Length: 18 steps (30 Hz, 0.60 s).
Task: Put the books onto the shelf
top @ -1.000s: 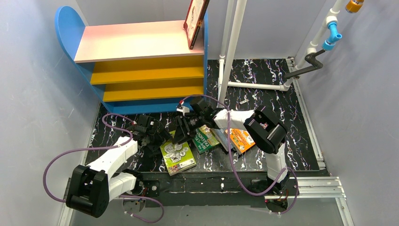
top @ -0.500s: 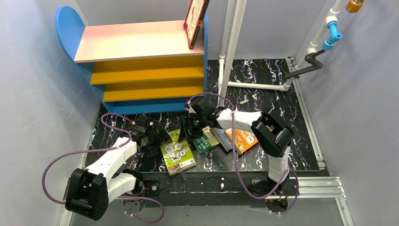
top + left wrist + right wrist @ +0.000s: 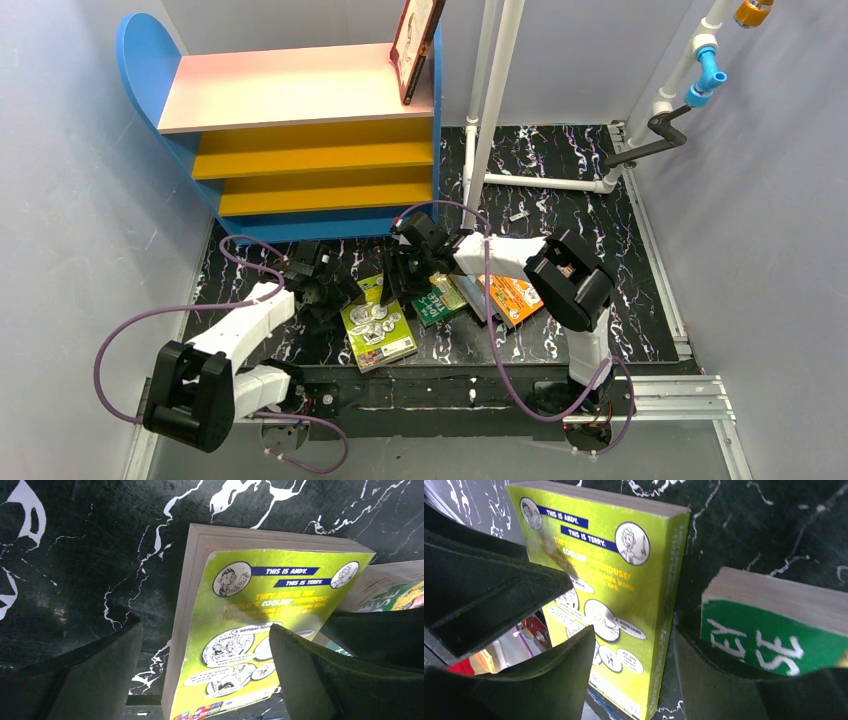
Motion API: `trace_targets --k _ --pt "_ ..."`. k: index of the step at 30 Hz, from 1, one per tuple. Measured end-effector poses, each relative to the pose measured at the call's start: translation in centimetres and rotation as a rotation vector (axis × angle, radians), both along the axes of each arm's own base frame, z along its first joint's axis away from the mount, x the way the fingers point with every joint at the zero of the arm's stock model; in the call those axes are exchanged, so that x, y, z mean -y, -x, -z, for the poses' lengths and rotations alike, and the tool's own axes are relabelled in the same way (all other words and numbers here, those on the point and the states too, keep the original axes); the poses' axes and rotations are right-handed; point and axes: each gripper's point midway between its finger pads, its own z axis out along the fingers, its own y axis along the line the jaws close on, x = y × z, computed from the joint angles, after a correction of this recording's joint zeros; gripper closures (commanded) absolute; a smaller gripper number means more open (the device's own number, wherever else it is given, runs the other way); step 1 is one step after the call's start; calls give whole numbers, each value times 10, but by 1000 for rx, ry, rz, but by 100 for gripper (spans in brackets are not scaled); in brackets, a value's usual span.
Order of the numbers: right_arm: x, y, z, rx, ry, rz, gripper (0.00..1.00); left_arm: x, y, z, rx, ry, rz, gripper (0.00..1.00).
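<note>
Seemingly to tip it up, the right end effector (image 3: 395,287), unclenched, straddles the 3 o'clock edge of the lime-green book (image 3: 378,326). The left end effector (image 3: 337,300), released, guards its 9 o'clock side.

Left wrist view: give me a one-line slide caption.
Open left gripper hovers over the lime-green book on the black marbled table.

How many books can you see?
4 for sure: the red-bordered book stands on the shelf's top; the lime-green book, green book and orange book lie on the table. Another may hide under the right arm.
</note>
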Motion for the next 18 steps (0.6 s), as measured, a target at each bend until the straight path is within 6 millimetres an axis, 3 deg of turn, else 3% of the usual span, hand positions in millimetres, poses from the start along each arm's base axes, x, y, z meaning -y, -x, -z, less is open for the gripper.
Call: trace_targets --k 9,18 --pt "-16 2 4 -7 -25 -38 33 12 -16 -1 49 69 9 2" --pt "-17 5 -8 -107 -225 -109 34 15 -15 -1 58 110 5 2"
